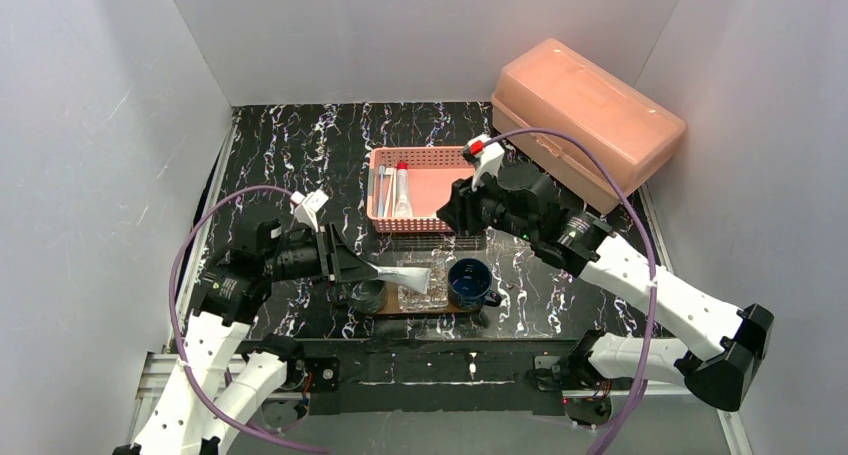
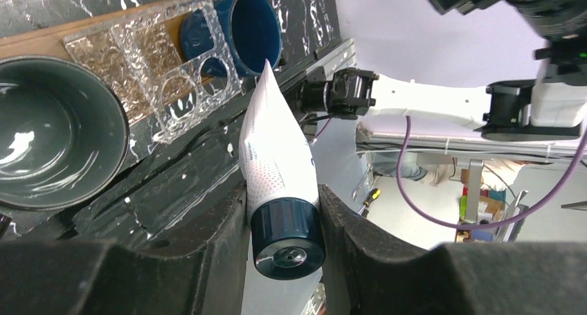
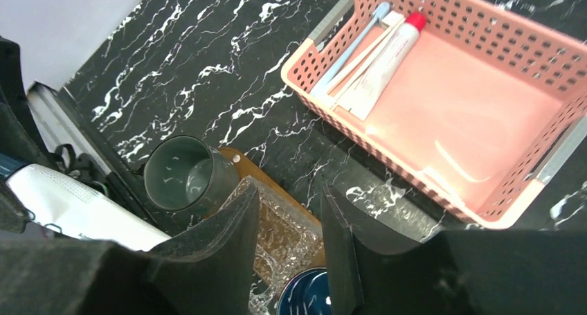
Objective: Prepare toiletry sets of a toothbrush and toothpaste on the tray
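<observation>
- The left jaws were clamped on the dark blue cap end of a white toothpaste tube (image 2: 275, 156), one jaw on each side.
- In the top view the tube lay roughly level above the tray (image 1: 432, 311), its flat crimped end reaching out over the clear faceted toothbrush holder.
- The tray sat on the black marbled bench (image 1: 290, 145), just ahead of the arm bases.
- Two cups and the holder stood in a row on the tray: the smoky grey-green cup (image 1: 366, 295) nearest the left arm, the holder in the middle, the dark blue mug (image 1: 468, 281) on the right.
- The right jaws stood apart with nothing between them, hanging over the near right corner of the pink mesh basket (image 1: 436, 221).
- From the right wrist, the holder and the rim of the mug showed below the gap.
- The basket sat behind the tray and apart from it.
- Against the basket's left wall lay a light blue toothbrush (image 3: 351, 50), slim white toothbrushes (image 3: 367, 55) and a red-capped tube (image 3: 387, 62), side by side.
- A salmon lidded box (image 1: 585, 115) stood at the far right corner.
</observation>
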`<move>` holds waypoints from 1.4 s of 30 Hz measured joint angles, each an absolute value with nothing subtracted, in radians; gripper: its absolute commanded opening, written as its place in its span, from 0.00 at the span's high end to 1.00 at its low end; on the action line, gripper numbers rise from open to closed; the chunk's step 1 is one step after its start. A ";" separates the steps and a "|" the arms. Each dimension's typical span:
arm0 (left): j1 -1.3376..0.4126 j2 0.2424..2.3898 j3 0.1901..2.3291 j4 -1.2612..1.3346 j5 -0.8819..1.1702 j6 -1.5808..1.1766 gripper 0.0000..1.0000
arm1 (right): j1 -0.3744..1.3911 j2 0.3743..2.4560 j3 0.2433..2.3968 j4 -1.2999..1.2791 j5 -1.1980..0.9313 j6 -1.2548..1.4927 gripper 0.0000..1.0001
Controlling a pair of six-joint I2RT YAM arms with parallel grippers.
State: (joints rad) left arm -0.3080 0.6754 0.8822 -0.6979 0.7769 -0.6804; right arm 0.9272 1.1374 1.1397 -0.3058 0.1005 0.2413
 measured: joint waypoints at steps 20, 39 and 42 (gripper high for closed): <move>-0.271 0.587 0.843 -0.361 0.809 -0.956 1.00 | 0.585 0.934 0.681 0.226 -0.469 0.805 0.38; -0.270 0.560 0.722 -0.045 0.842 -1.199 1.00 | 0.605 0.908 0.514 0.789 -0.586 1.140 0.38; -0.270 0.560 0.720 -0.024 0.842 -1.213 1.00 | 0.642 0.918 0.514 0.805 -0.582 1.142 0.38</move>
